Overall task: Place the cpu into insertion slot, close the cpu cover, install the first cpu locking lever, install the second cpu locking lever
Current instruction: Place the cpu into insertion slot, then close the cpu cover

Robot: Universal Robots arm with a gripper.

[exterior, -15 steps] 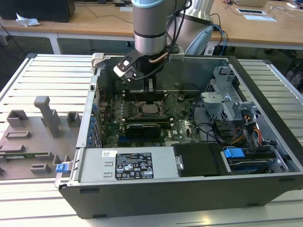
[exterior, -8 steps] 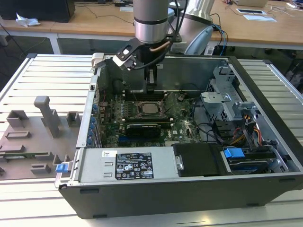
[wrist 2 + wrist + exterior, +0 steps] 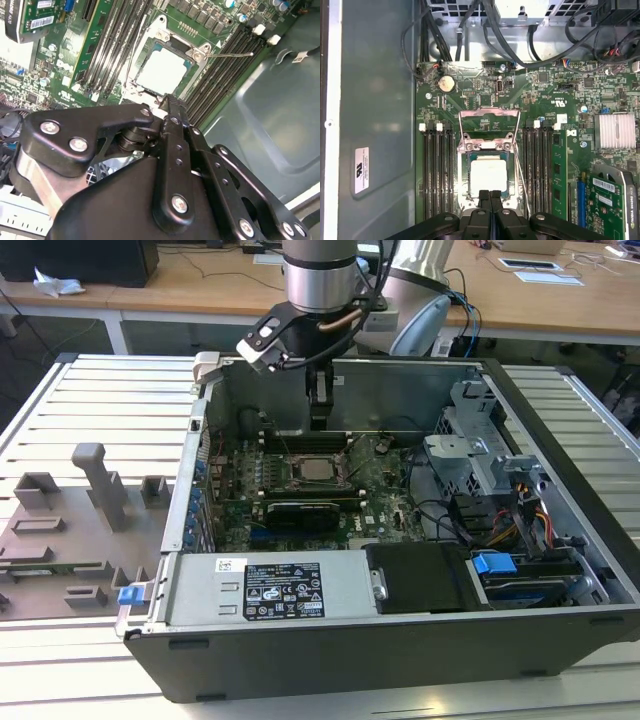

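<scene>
The cpu [image 3: 489,177] [image 3: 162,70] [image 3: 318,472] lies flat in the insertion slot [image 3: 461,192] on the green motherboard. Its pale metal top shows clear of the cpu cover [image 3: 488,156], which stands open at one end of the socket. A thin wire locking lever [image 3: 521,175] [image 3: 232,55] sticks out from the socket over the memory slots, unlatched. My gripper [image 3: 490,196] [image 3: 169,104] [image 3: 318,422] hangs just above the near edge of the socket, its two black fingers pressed together with nothing between them.
Black memory slots [image 3: 437,170] flank the socket on both sides. A graphics card [image 3: 612,200] [image 3: 305,512] lies beside them. Cables [image 3: 520,40] and a drive cage [image 3: 480,455] crowd one end of the case, and the power supply [image 3: 270,590] runs along the front. Grey fixtures [image 3: 70,530] stand at the exterior view's left.
</scene>
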